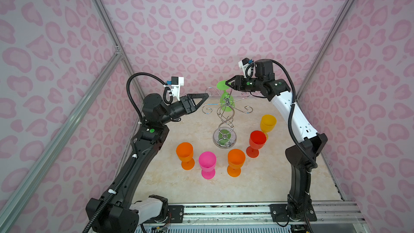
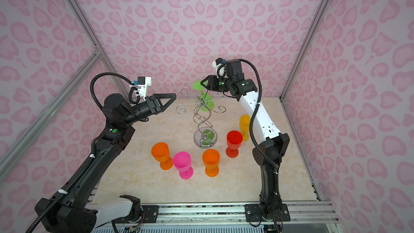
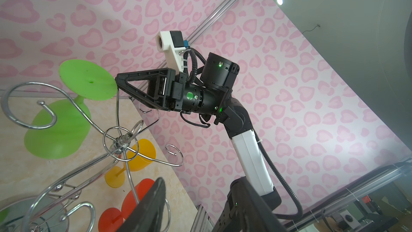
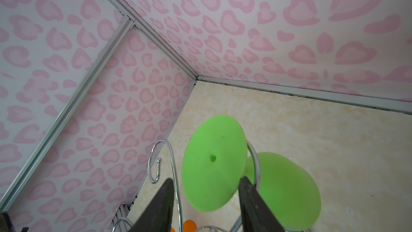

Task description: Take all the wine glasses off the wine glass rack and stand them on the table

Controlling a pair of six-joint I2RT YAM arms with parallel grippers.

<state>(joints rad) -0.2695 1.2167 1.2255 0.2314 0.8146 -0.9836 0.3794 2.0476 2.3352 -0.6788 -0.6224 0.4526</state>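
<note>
The green wine glass (image 4: 211, 164) is left hanging inverted on the wine glass rack (image 1: 230, 141). Its foot is straddled, not yet pinched, by the spread right gripper (image 4: 206, 178). Lifting off remains.

The green plastic wine glass (image 1: 221, 84) is hanging at twelve o'clock on my chrome wire rack (image 1: 231, 141); five plastic goblets (image 1: 207, 161) are standing two clockwise to eight.

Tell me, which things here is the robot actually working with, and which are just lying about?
In the job:
wine glass rack
green wine glass, hanging upside down from it
right hand, straddling the glass's foot

Just standing about on the table:
two orange glasses
pink glass
red glass
yellow glass
</note>
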